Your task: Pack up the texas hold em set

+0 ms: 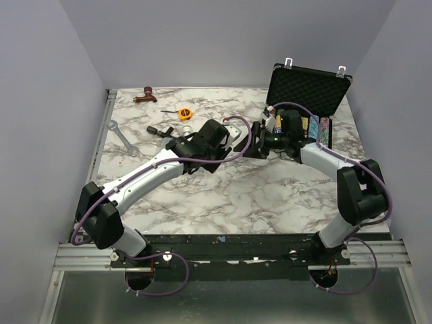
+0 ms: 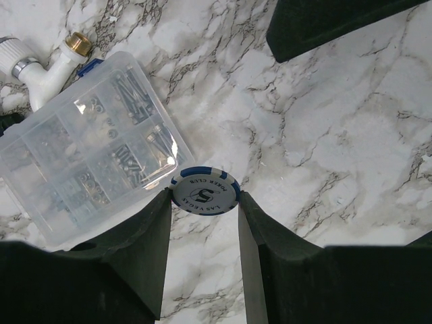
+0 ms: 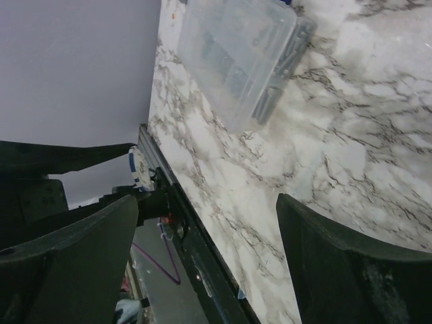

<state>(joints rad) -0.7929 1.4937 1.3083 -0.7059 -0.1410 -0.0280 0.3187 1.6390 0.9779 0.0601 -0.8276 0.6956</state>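
Note:
The black case (image 1: 309, 86) stands open at the back right, its foam lid upright and rows of chips (image 1: 314, 125) in its base. My left gripper (image 2: 204, 196) is shut on a blue and white poker chip (image 2: 205, 191), held by its edge above the marble table. In the top view the left gripper (image 1: 211, 161) meets my right gripper (image 1: 260, 137) just left of the case. My right gripper (image 3: 206, 202) is open and empty. The chip (image 3: 138, 169) shows edge-on at its left finger. The card box, discs and dice are not visible.
A clear plastic compartment box (image 2: 88, 155) of small parts lies just beyond the chip and also shows in the right wrist view (image 3: 236, 54). A white pipe fitting (image 2: 40, 64) lies beside it. A yellow tape measure (image 1: 185, 114), a wrench (image 1: 123, 138) and a brown tool (image 1: 145, 96) lie at the back left.

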